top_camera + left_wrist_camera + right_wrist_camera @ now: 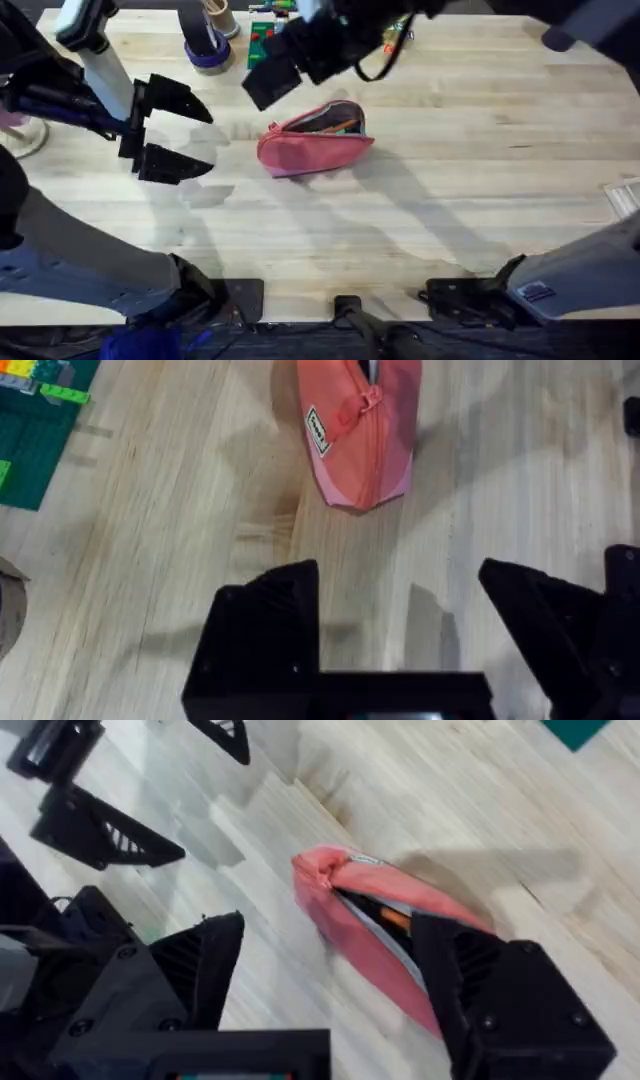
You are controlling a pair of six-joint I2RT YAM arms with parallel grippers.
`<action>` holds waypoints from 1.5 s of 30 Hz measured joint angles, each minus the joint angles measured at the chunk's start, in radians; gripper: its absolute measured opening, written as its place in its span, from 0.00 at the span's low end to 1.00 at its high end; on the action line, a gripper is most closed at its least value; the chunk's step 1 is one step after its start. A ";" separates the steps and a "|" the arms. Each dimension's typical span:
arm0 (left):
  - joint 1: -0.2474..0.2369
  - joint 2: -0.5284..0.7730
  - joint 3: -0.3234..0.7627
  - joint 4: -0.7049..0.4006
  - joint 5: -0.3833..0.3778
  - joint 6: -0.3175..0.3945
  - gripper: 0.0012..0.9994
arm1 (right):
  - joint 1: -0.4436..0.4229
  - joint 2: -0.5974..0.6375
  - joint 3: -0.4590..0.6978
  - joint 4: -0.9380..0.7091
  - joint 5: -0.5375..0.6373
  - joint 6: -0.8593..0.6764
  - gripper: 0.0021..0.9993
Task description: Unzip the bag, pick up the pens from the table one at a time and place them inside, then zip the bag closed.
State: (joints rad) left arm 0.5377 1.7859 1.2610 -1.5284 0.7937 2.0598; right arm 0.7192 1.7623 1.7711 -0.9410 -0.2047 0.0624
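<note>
The pink-red bag lies on the table left of centre, its zipper open along the top. An orange pen shows inside the opening, with something dark beside it. My left gripper stands open just left of the bag's end, nothing between its fingers; in the left wrist view the bag lies ahead of the open gripper. My right gripper hangs open above the bag's far left end. In the right wrist view the gripper straddles the gaping bag and the orange pen.
A purple tape roll, a cup and a green brick plate sit along the far edge. The green plate also lies to one side in the left wrist view. Bare wood stretches across the right half of the table.
</note>
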 joint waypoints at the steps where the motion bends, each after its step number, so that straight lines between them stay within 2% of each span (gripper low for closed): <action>1: 0.000 0.000 0.000 0.000 0.000 0.000 0.99 | 0.005 0.018 0.020 -0.006 -0.001 0.002 1.00; 7: 0.000 0.000 0.000 0.000 0.000 0.000 0.99 | 0.025 0.097 0.074 0.004 -0.001 0.013 1.00; 23: 0.000 0.000 0.000 0.000 0.000 0.000 0.99 | 0.027 0.272 0.076 0.106 -0.001 0.013 1.00; 34: 0.000 0.000 0.000 0.000 0.000 0.000 0.99 | 0.033 0.386 0.076 0.093 -0.002 0.062 0.99; 36: 0.000 0.000 0.000 0.000 0.000 0.000 0.99 | 0.038 0.392 0.076 0.094 -0.002 0.066 0.88; 40: 0.000 0.000 0.000 0.000 0.000 0.000 0.99 | 0.045 0.393 0.076 0.092 -0.025 0.072 0.56; 45: 0.000 0.000 0.000 0.000 0.000 0.000 0.99 | 0.046 0.393 0.076 0.079 -0.054 0.073 0.31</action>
State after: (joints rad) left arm 0.5377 1.7857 1.2610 -1.5282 0.7937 2.0598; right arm 0.7654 2.1555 1.8473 -0.8621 -0.2587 0.1358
